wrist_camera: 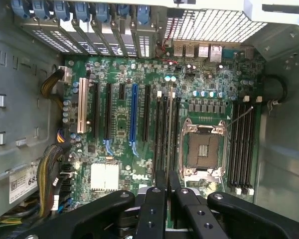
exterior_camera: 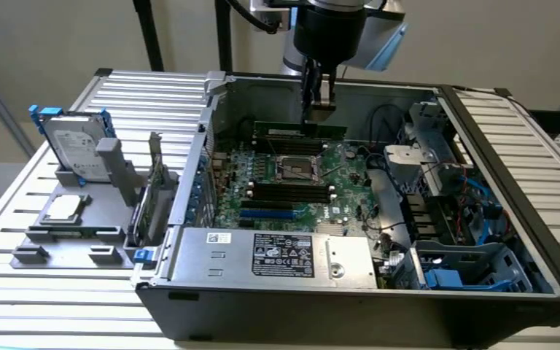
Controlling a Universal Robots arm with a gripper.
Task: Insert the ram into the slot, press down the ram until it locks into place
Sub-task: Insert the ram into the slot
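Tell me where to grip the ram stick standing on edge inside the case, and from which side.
Grip the ram at the middle of its top long edge, coming straight down from above, the pincer closing on its two flat faces. It stands upright on edge, so that leaves its lower edge and both ends free.
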